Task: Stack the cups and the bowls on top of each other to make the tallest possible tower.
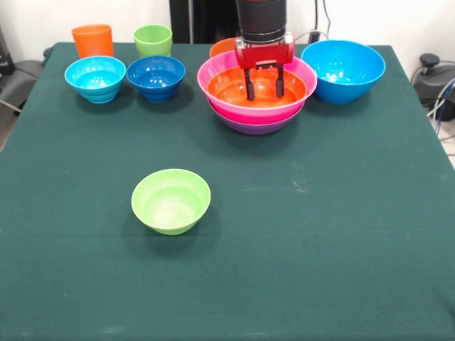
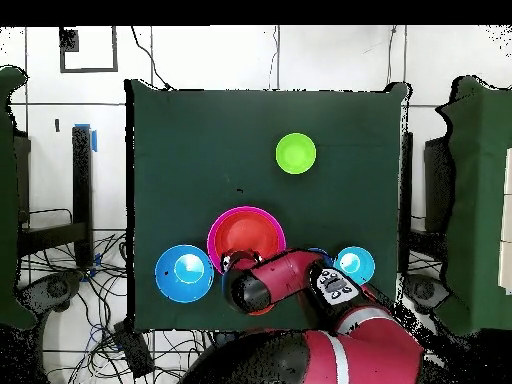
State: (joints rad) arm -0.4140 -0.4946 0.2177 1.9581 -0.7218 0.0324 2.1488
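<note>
pincer (image 1: 264, 89) spread — over tower (image 1: 257, 106)

Honestly can't read any text, labels, brands or numbers anywhere here, not on bowls, cups or arm.

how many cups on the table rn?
2. Orange cup at the table's back left corner in the front view; lime-green cup just right of it. The arm hides both in the overhead view.

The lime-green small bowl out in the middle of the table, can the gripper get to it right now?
Probably yes: the lime-green bowl sits alone on open cloth, and the open gripper is empty above the stacked bowls.
</note>
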